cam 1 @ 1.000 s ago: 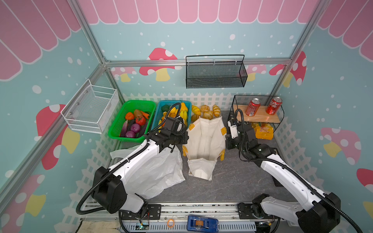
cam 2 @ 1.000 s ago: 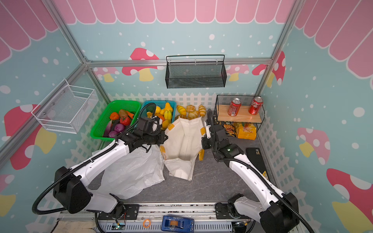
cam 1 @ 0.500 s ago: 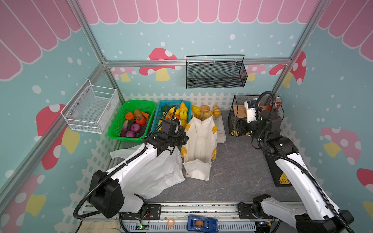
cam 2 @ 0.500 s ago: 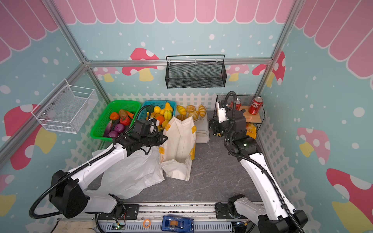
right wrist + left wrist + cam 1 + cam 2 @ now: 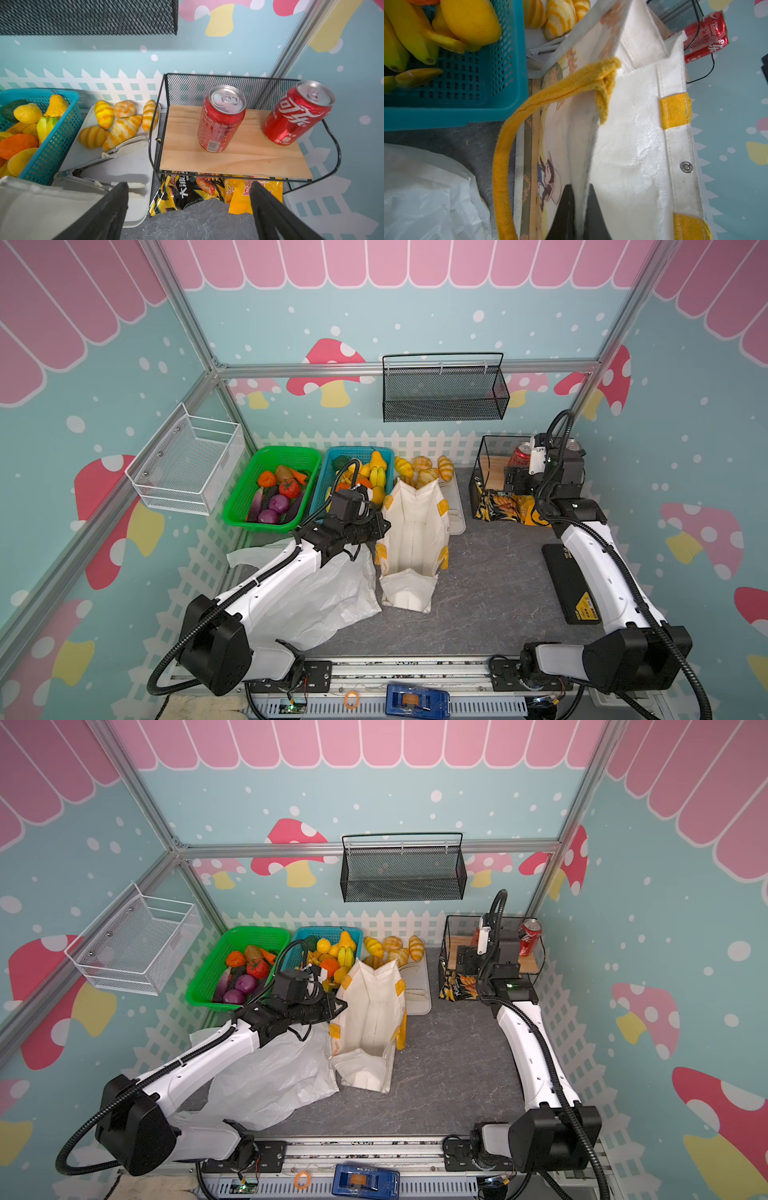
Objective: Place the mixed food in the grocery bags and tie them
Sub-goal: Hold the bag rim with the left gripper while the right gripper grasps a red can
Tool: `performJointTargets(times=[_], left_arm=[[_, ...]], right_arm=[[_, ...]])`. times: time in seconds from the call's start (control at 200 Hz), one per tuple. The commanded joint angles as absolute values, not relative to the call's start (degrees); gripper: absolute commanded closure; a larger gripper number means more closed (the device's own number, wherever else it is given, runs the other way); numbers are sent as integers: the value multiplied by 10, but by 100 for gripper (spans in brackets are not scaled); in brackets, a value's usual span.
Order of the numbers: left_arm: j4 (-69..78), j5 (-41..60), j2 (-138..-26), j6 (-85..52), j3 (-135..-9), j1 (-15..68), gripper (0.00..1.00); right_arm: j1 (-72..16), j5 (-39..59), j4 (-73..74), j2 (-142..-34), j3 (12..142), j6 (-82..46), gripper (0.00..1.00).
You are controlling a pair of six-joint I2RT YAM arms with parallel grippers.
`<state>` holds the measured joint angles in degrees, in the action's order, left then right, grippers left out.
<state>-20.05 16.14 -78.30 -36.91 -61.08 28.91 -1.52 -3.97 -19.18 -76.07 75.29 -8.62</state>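
Red soda cans (image 5: 221, 118), two: upright, well apart, on wooden shelf (image 5: 249, 158) of black wire rack (image 5: 187, 87), back right corner.
Right gripper (image 5: 188, 185): spread wide, holding nothing, near rack front.
Toy tomato (image 5: 289, 488), purple onions (image 5: 278, 503): in green basket (image 5: 249, 472).
Tote (image 5: 413, 539): upright, mouth open, one wall pinched tight by left gripper (image 5: 578, 207).
Plastic bag (image 5: 328, 597): crumpled, touching tote.
Grey marbled tabletop (image 5: 490, 585): bare between tote and right arm; picket fence (image 5: 199, 556) along edges.
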Motion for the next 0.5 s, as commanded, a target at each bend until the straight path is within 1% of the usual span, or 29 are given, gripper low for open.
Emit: performJointTargets(times=[0.0,0.15,0.315,0.495], left_arm=[[-171,178,-764,-377,-610,290,100],[-168,176,-758,-375,-607,290,100],[-166,171,-755,-372,-607,289,100],[-166,169,-756,-368,-608,290,100]], right_arm=[[7,-61,-160,-777,755,-81,7],[36,-34,-141,-829,801,-86,6],[46,5,-134,-904,861,-93,5],[52,7,-128,-977,921,-96,3]])
